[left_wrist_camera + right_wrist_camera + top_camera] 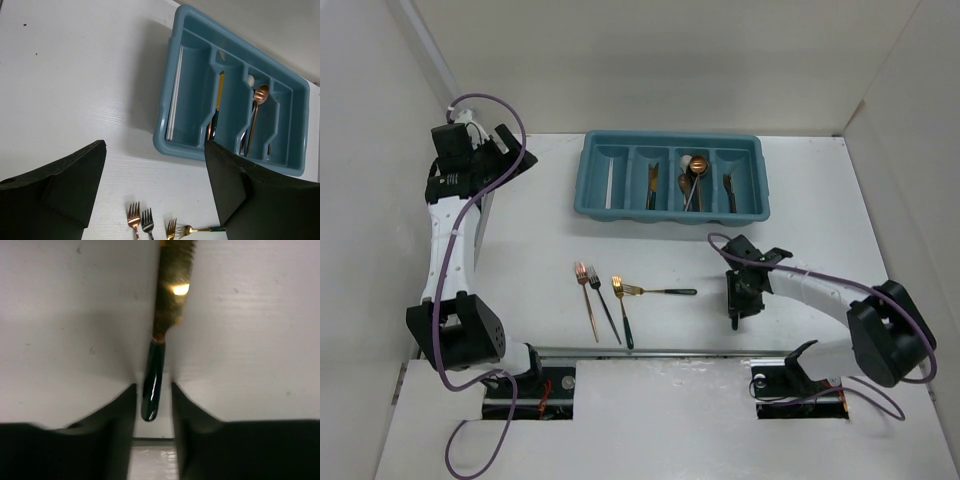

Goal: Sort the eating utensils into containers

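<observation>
A knife with a gold blade and a dark green handle lies on the white table. My right gripper is low over it, its jaws narrowed round the handle end with a thin gap on each side; from above, only the handle tip shows under the gripper. Four forks lie at front centre: copper, dark, gold and one sideways. The teal tray holds several utensils. My left gripper hangs open and empty, high at the far left.
The tray stands at the back centre, with a white piece in its leftmost compartment, a gold knife in the second, spoons in the third and a dark fork in the fourth. White walls enclose the table.
</observation>
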### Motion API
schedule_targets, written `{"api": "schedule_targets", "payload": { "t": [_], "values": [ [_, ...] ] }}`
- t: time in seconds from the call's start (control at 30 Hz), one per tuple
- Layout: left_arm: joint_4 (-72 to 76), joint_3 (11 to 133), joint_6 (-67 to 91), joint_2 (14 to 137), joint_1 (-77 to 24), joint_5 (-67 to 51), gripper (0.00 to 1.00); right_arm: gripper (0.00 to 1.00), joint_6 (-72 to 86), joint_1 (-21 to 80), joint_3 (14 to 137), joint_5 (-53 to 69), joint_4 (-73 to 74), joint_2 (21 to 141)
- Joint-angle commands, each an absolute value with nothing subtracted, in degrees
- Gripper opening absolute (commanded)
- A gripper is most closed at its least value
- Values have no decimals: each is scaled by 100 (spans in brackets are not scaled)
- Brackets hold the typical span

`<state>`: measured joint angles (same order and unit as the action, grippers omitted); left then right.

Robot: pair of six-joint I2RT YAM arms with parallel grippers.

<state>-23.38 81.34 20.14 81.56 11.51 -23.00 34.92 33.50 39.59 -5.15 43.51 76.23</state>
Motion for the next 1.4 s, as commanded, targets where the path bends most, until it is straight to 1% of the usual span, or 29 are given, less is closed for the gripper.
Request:
{"api": "schedule_targets", "payload": {
  "t": [0.0,0.03,0.07,0.1,0.2,0.33,0.5,0.57,0.63,0.77,0.8,0.83,0.87,0.93,0.97,1.07,1.1,1.13,1.2,1.23,1.3,1.33,1.37],
  "values": [
    [-2197,8095,2065,7884,1178,-2408,77,31,3165,3130,3876,279,3613,8102],
    [-2197,8095,2065,7884,1178,-2408,77,23,3094,3129,3815,351,3482,8295],
    [-2197,8095,2065,7884,1178,-2408,77,3,3033,3129,3814,412,3428,8628],
    [-2197,8095,2065,7832,1178,-2408,77,0,3032,3129,3814,465,3376,8727],
    [-2197,8095,2013,7831,1178,-2355,77,0,3032,3129,3867,379,3375,8649],
    [-2197,8095,2013,7831,1178,-2355,77,0,3233,3182,4165,-95,3909,8052],
    [-2197,8095,2013,7831,1178,-2355,77,0,3515,3874,5209,-1359,4981,7129],
    [-2197,8095,2013,7884,1178,-2355,77,0,3621,4042,5466,-1590,5150,6786],
    [-2197,8095,2013,7884,1178,-2355,77,0,3621,4236,5781,-1862,5334,6628],
    [-2197,8095,2013,7937,1178,-2355,77,0,3507,4289,6370,-2258,5528,6521],
    [-2197,8095,2013,7937,1178,-2355,77,0,3281,4289,6746,-2546,5528,6574],
    [-2197,8095,2013,7937,1178,-2355,77,0,3278,4289,6750,-2697,5528,6574],
    [-2197,8095,2013,7989,1178,-2355,77,0,3139,4289,7246,-2846,5528,6670],
    [-2197,8095,2013,7989,1178,-2355,77,0,2630,4289,7811,-3101,5292,7021],
    [-2197,8095,2013,7989,1178,-2355,77,0,2428,4289,8379,-3181,4926,7196],
    [-2197,8095,2013,8042,1178,-2355,77,0,1593,4237,9129,-2885,4169,8162],
    [-2197,8095,2013,8042,1178,-2355,77,0,1434,4184,9619,-2709,3731,8452],
    [-2197,8095,2013,8042,1178,-2303,77,0,1172,4123,9876,-2516,3535,9064],
    [-2197,8095,2013,7972,1178,-2251,77,0,950,3939,10595,-2155,3070,9709],
    [-2197,8025,2013,7919,1178,-2250,77,0,897,3877,10843,-2075,2972,10364],
    [-2197,7884,2013,7867,1178,-2198,77,0,826,3693,11370,-1812,2918,11036],
    [-2197,7832,2013,7866,1178,-2197,77,0,748,3691,11930,-1732,2918,11370],
    [-2145,7727,2013,7814,1178,-2197,77,0,677,3622,12205,-1671,2918,11973]
  ]
}}
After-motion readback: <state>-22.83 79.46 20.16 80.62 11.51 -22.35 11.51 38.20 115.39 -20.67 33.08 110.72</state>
